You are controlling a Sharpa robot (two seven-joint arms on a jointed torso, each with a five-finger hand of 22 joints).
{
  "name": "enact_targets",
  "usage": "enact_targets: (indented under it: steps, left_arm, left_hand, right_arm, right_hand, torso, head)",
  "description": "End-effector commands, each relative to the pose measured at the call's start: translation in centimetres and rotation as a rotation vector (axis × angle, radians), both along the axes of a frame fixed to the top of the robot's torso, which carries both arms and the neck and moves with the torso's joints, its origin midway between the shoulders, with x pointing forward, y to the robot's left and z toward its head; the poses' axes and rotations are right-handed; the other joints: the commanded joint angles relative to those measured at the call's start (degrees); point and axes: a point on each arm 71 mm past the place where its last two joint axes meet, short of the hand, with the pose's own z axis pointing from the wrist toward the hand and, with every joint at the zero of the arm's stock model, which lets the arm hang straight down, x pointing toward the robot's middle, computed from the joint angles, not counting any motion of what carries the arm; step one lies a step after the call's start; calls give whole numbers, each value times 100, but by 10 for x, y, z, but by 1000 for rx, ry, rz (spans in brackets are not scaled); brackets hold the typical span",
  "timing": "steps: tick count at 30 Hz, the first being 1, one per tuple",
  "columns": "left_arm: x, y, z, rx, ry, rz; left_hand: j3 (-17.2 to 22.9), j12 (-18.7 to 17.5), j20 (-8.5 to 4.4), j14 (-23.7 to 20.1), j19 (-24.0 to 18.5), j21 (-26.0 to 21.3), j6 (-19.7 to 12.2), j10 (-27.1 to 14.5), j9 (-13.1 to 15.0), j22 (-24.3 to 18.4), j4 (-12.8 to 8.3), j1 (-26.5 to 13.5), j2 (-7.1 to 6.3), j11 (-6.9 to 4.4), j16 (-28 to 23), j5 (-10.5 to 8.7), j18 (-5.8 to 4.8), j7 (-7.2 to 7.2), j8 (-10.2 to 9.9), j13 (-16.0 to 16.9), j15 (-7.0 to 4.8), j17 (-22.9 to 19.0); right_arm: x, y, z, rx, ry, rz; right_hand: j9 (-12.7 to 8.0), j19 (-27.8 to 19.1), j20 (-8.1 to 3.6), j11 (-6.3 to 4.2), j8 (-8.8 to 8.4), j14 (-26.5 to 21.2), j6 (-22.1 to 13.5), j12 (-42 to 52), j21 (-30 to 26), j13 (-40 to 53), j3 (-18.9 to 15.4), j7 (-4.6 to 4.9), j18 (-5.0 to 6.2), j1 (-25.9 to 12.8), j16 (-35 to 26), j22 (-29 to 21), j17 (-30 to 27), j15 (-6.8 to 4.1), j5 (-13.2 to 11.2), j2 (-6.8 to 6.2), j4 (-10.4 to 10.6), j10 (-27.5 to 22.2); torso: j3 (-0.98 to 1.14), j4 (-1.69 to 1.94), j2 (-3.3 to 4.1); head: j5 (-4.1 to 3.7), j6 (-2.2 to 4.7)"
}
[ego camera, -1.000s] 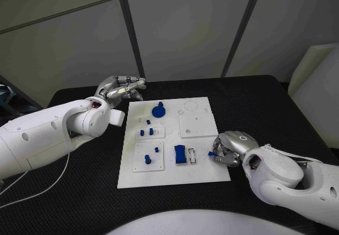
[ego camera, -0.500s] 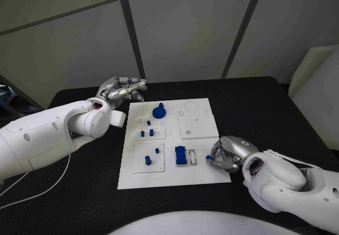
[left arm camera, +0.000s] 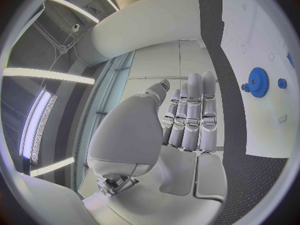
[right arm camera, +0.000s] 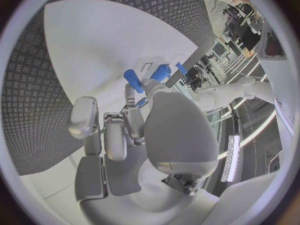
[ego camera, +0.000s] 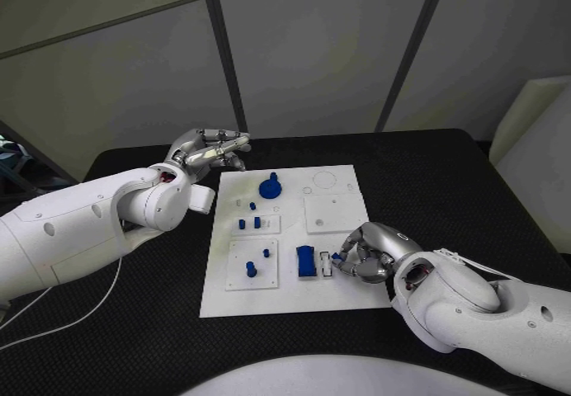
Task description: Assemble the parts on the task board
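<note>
Blue part [ego camera: 337, 257] pinched by right robot hand [ego camera: 369, 252] over task board [ego camera: 291, 290].

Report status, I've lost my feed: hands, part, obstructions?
Left hand open, raised beyond the task board. Right hand pinching a small blue part beside the blue block. Nothing seen in the way.

A black table [ego camera: 452, 181] with a textured surface supports the work area. A white cable [ego camera: 83, 309] runs across the table at the near left. A white panel-like object [ego camera: 535, 157], possibly foam, stands just beside the table's right edge. Grey wall panels [ego camera: 309, 58] stand behind.
</note>
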Motion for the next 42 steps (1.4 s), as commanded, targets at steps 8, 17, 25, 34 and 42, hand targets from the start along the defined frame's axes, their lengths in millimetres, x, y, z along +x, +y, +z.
enact_targets:
  steps: [8, 17, 25, 34, 42]
  left_arm:
    - [-1, -2, 2, -3, -7, -17]
    - [-1, -2, 3, -3, -4, -19]
    - [-1, -1, 3, -2, -3, -18]
    - [-1, -1, 3, -1, -2, -18]
    - [-1, -1, 3, -2, -2, -18]
  left_hand:
    - [-37, 40, 20, -50, 30, -38, -31, -43, 0, -13, -2, 7, 35, -11, -34, 4, -72, 4, 36, -10, 14, -14]
    - [-37, 41, 20, -50, 30, -38, -32, -44, 0, -14, -3, 8, 36, -11, -34, 4, -72, 3, 37, -10, 14, -14]
    - [-38, 41, 20, -51, 31, -39, -33, -46, 0, -15, -3, 10, 37, -11, -34, 4, -73, 3, 37, -11, 14, -15]
    - [-38, 41, 20, -51, 31, -39, -33, -46, 0, -15, -3, 10, 37, -11, -34, 4, -73, 3, 37, -11, 14, -15]
    - [-39, 43, 21, -51, 32, -41, -35, -49, 0, -16, -4, 13, 38, -11, -34, 4, -72, 3, 38, -12, 15, -17]
  right_arm:
    - [4, 10, -9, -8, 88, 11]
    - [7, 17, -12, -26, 90, 12]
    - [10, 18, -12, -31, 69, 0]
    - [11, 20, -11, -20, 43, -16]
    - [12, 22, -10, -12, 33, -21]
  right_hand:
    - [163, 112, -23, -22, 21, 588, 127, 119, 118, 339, 271, -62, -53, -433, 84, 117, 1369, -30, 283, 0, -214, 105]
    - [256, 112, -50, -59, 85, 581, 247, 145, 108, 363, -30, -109, -51, -722, 69, 111, 1340, -60, 346, -40, -117, 134]
    - [310, 110, -66, -77, 119, 578, 289, 137, 98, 364, -228, -132, -49, -817, 63, 105, 1329, -76, 331, -64, -89, 138]
    - [335, 109, -73, -88, 138, 579, 315, 153, 92, 378, -289, -146, -48, -836, 65, 101, 1334, -84, 318, -15, -71, 148]
    - [362, 122, -82, -102, 162, 584, 345, 208, 103, 420, -355, -162, -52, -862, 76, 118, 1354, -95, 292, 33, -45, 173]
  torso:
    - [1, 0, 1]
    - [3, -8, -4]
    - [8, -12, 0]
    - [9, -10, -6]
    - [8, -13, -4]
  head:
    - [11, 1]
    - [41, -5]
    - [55, -3]
    - [57, -4]
    - [59, 3]
